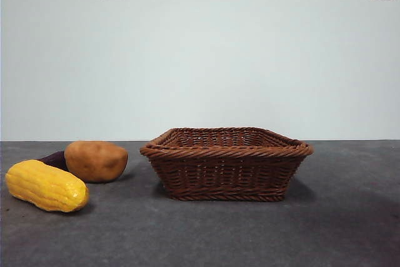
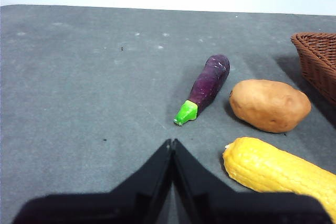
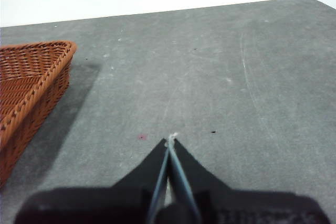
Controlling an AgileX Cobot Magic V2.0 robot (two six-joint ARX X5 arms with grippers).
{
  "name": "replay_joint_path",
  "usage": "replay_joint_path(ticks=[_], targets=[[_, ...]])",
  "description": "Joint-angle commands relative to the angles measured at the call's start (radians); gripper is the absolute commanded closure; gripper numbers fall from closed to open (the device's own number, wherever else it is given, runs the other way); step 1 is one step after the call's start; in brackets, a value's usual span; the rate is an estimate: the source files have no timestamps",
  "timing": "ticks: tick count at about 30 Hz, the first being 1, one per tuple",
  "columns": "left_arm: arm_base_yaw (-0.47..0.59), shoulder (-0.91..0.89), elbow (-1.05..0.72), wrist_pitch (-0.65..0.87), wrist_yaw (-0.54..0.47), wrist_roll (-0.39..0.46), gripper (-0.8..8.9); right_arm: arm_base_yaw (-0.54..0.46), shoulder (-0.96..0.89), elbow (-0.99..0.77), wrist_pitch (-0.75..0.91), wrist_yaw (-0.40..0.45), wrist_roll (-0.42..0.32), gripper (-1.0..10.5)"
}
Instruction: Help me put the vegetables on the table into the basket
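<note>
**Q.** What is the state of the tool?

**A.** The left gripper [image 2: 171, 142] has its two black jaws pressed together at the tips and holds nothing. The right gripper [image 3: 171, 141] is likewise clenched and empty, over bare table [image 3: 252, 87] on the far side of the basket [image 3: 31, 77] from the produce. Neither arm appears in the front view.

**Q.** Where do the task's things lie?

**A.** All three vegetables rest on the table toward its left edge as the front view shows it. The corn cob [image 1: 46, 185] lies nearest the front edge, the potato [image 1: 96, 161] just behind it, and the eggplant [image 1: 55, 158] mostly hidden behind both. The basket [image 1: 226, 149] stands near the middle of the table and looks empty, though its floor is hidden.

**Q.** Which relation governs the coming move?

**A.** Judged from the wrist views, the left arm is clearly the nearer. The eggplant [image 2: 206, 86] lies ahead of its jaws, green stem end nearest them, its long axis running slightly oblique to the gripper's line of sight. The potato [image 2: 270, 105] and corn cob [image 2: 281, 170] sit between eggplant and basket [image 2: 317, 59]. No vegetable has yet been taken up.
</note>
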Motion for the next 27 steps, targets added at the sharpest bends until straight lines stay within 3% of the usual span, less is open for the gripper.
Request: replay_joint_path(ticks=[1, 4, 11, 18, 27], targets=[[0.003, 0.002, -0.005, 0.009, -0.001, -0.050, 8.19, 0.000, 0.000, -0.006, 0.032, -0.013, 0.055, 9.5], [0.003, 0.003, 0.014, 0.004, 0.003, -0.074, 8.19, 0.000, 0.000, 0.005, 0.103, -0.018, 0.112, 9.6], [0.003, 0.031, 0.161, -0.100, 0.050, -0.106, 8.20, 0.000, 0.036, 0.124, 0.127, -0.035, 0.146, 9.6], [0.003, 0.136, 0.349, -0.193, 0.143, -0.106, 8.20, 0.000, 0.197, 0.362, -0.047, -0.119, 0.142, 9.6], [0.003, 0.317, 0.575, -0.335, 0.306, -0.072, 8.20, 0.000, 0.457, 0.738, -0.418, -0.287, -0.017, 9.6]])
